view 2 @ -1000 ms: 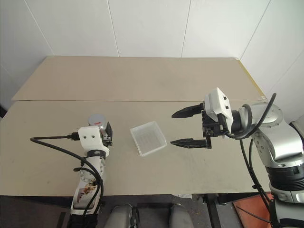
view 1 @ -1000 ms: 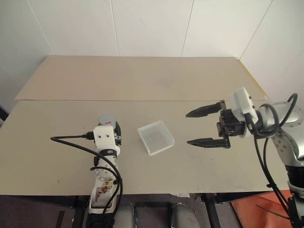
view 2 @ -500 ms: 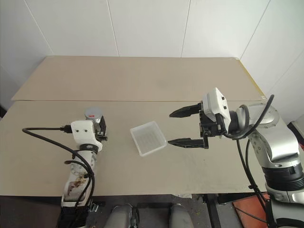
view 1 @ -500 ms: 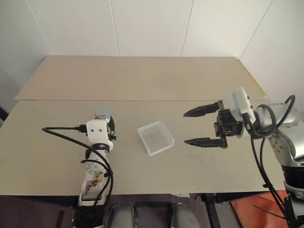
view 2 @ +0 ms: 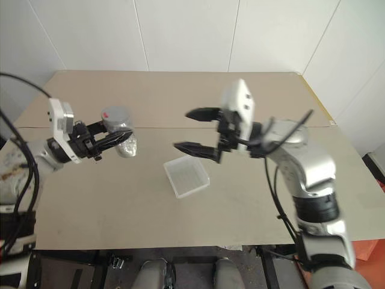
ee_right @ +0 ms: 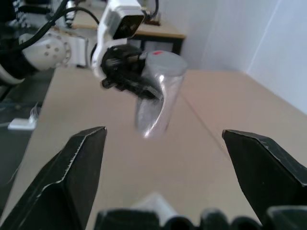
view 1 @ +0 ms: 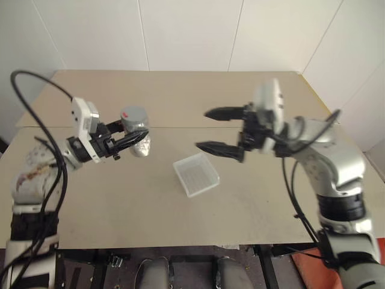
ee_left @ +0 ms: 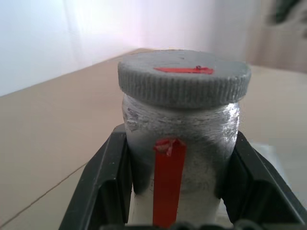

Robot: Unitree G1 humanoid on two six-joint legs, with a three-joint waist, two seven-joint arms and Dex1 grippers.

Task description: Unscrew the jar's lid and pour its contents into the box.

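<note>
Tan table | left end effector grips jar aloft | right end effector open beside it

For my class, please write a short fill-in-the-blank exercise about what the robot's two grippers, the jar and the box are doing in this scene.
1. The left gripper is shut on the ____.
2. The lid on the jar carries a small mark coloured ____.
3. The right gripper has its fingers ____ and holds nothing.
4. The box rests on the ____.

Missing words: jar; red; open; table
</note>
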